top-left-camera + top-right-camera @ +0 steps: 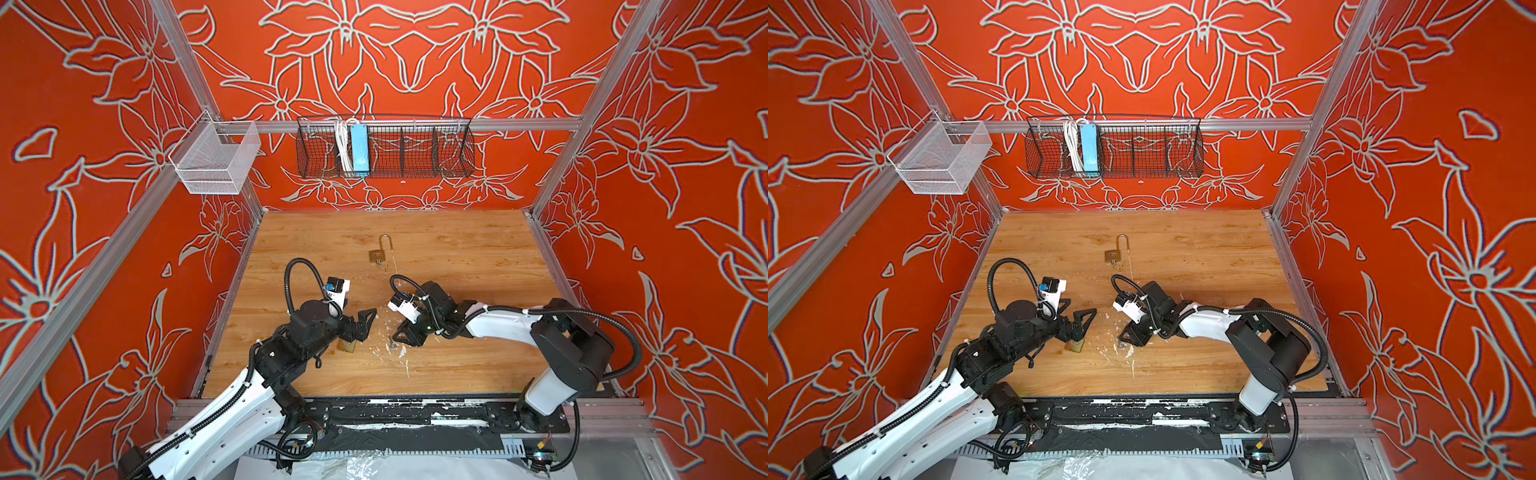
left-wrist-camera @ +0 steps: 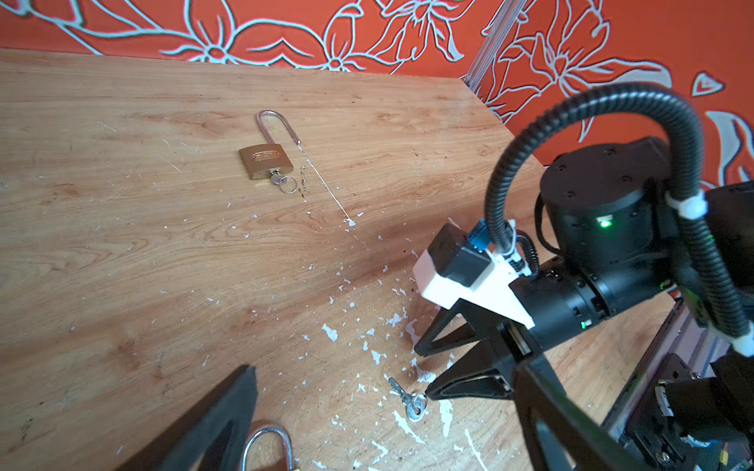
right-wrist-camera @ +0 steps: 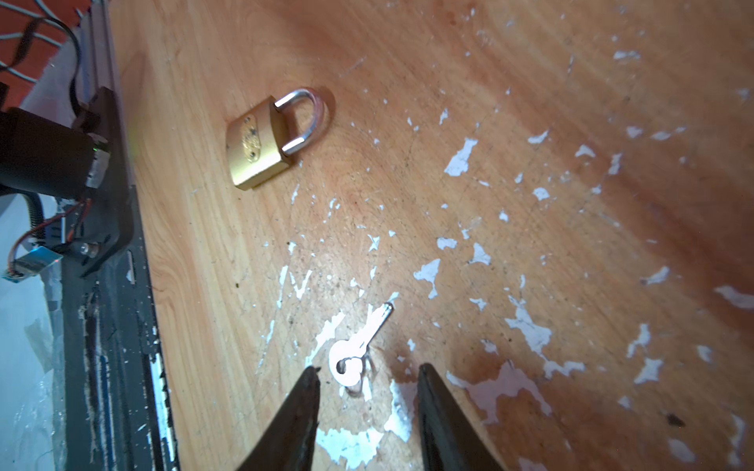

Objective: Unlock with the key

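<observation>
Bright, even light washed the wooden tabletop in both top views, leaving shadows soft and short. In the right wrist view the key flared white with glare, a broad shadow darkened one corner, and the frame edges smeared slightly.

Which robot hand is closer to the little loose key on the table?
Right. The right gripper has its tips just short of the loose key; the left gripper is farther off, over the small padlock.

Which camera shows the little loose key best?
The right wrist view: the key lies close and sharp, just ahead of the right gripper. The left wrist view shows it smaller; both top views, a speck.
</observation>
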